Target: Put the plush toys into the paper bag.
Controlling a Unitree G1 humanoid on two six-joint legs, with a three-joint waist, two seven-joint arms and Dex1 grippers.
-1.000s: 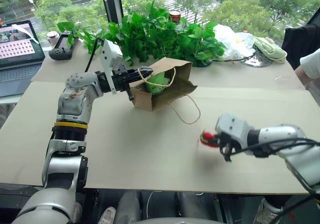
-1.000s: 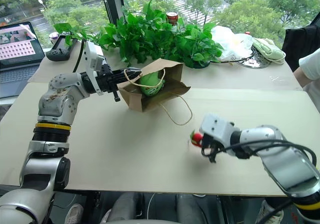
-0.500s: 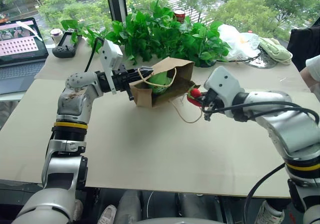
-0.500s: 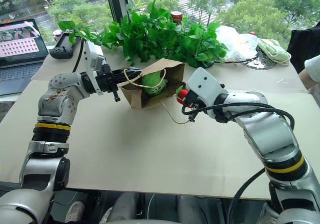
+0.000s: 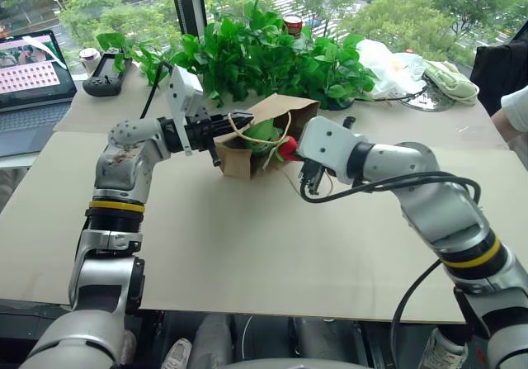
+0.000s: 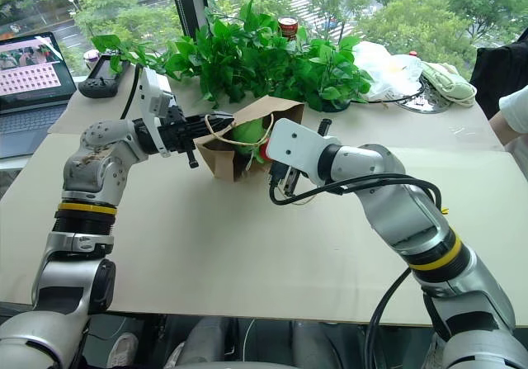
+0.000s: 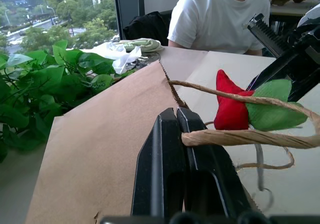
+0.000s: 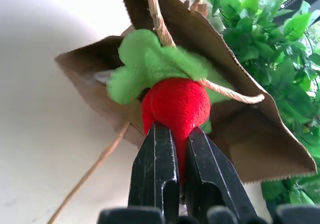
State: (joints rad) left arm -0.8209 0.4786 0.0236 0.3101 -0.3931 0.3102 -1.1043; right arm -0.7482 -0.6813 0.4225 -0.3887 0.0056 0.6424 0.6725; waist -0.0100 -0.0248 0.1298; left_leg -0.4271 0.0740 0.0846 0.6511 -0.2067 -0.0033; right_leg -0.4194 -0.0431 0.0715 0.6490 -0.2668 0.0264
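The brown paper bag (image 5: 301, 115) lies tilted on the table, mouth toward me. My left gripper (image 5: 245, 124) is shut on its rim beside a cord handle (image 7: 240, 138). The light-green plush toy (image 5: 262, 130) sits inside the bag. My right gripper (image 8: 172, 134) is shut on the red chili-shaped plush toy (image 8: 177, 103), whose green top (image 8: 145, 63) presses against the bag's mouth. In the left eye view the chili (image 5: 287, 148) hangs at the bag's opening, well above the table.
Leafy plants (image 5: 264, 51) stand right behind the bag. A laptop (image 5: 33, 76) and a controller (image 5: 103, 76) are at the back left. A white plastic bag (image 5: 388, 63) and a pale green cloth (image 5: 450, 80) lie at the back right. A person's sleeve (image 5: 516, 105) is at the right edge.
My right gripper has carried the red chili toy up from the front right of the table and leftward to the bag's mouth. The left arm and the bag have stayed put.
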